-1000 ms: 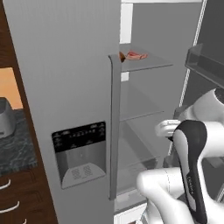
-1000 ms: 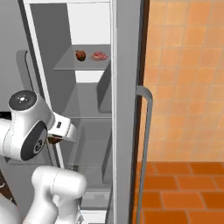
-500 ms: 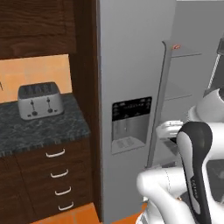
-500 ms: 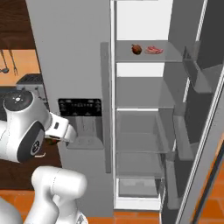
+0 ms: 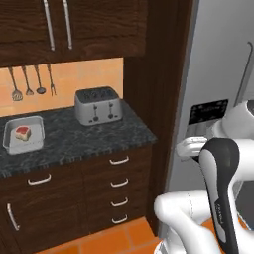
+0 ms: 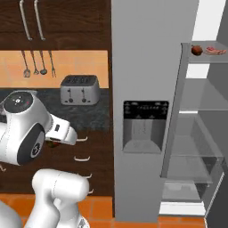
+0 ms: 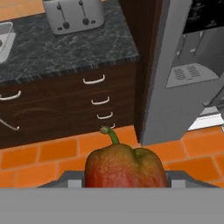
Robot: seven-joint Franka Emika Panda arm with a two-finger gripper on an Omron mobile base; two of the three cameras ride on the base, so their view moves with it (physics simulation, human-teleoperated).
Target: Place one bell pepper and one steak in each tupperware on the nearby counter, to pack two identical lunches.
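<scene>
Item, nearest: bell pepper (image 7: 126, 165), orange-red with a green stem, clamped in my fingers (image 7: 127, 177) above the orange floor. Beyond: dark drawers, then the bench (image 5: 89, 141) with a tupperware (image 5: 24, 135) at its left holding one steak (image 5: 22, 132), and the toaster (image 5: 97, 105) behind. Farthest: fridge shelf (image 6: 209, 59) bearing a second pepper (image 6: 197, 50) and steak (image 6: 215, 51). Change: the base has swung from the open fridge toward the bench; I judge this pepper bound for a tupperware
</scene>
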